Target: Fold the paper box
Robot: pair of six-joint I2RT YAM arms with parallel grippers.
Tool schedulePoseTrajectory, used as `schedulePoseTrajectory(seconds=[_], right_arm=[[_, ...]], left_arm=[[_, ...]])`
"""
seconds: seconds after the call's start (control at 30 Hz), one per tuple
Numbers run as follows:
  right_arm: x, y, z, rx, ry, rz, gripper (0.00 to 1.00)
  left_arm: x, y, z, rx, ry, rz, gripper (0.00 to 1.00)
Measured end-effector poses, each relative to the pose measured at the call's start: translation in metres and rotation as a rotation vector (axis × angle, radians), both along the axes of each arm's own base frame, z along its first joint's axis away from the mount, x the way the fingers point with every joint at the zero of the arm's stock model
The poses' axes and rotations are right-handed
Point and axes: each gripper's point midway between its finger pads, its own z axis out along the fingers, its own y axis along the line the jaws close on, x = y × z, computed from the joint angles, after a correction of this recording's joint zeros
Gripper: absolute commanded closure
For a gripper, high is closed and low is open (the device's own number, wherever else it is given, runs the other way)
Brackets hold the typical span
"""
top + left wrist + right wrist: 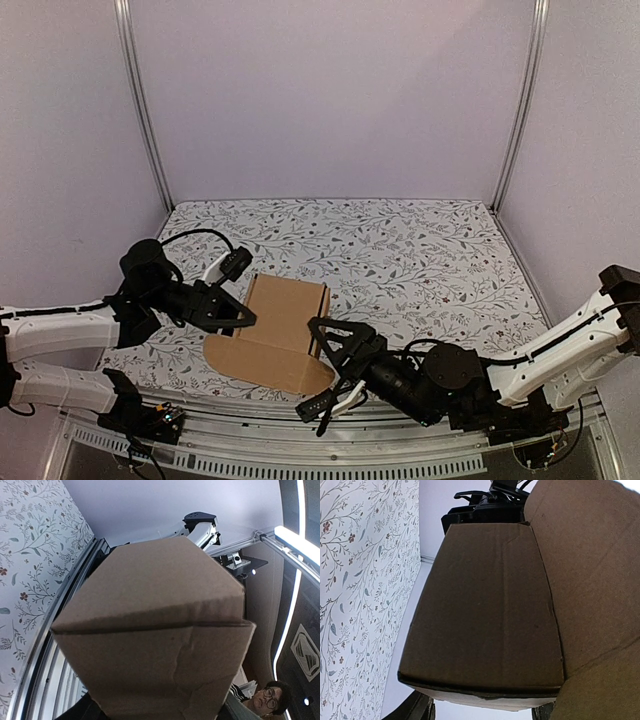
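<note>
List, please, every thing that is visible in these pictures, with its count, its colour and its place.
paper box: one, brown, partly folded, in the air above the near middle of the table cover
table cover: one, white with a grey floral pattern, under the box
frame posts: two, silver, at the back corners
person: one, dark hair and glasses, bottom right corner of the left wrist view
left end effector: one, black, at the box's left side
right end effector: one, black, at the box's near right corner
</note>
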Motion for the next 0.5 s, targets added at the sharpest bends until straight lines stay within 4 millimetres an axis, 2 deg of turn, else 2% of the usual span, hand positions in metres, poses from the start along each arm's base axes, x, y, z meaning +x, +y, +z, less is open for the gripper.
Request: schedulePoseTrajectory(seconds=[0.1,0.23,0.5], right_arm=[[0.0000,0.0004,-0.0009,-0.004,0.003,0.000,0.39],[0.0001,0.0011,-0.0030,-0.004,0.020,0.001,0.45],[0.0005,0.0026,-0.0027,0.005,0.047,-0.001,0.45]], left_arm=[[-0.0004,0.0004,-0.0019,0.006,-0.005,0.001,0.27],[-0.0017,0.0018,-0.0057,0.021,-0.007,0.005,0.19],[-0.0059,0.0066,-0.0059,0.037,-0.037,0.021,0.01]])
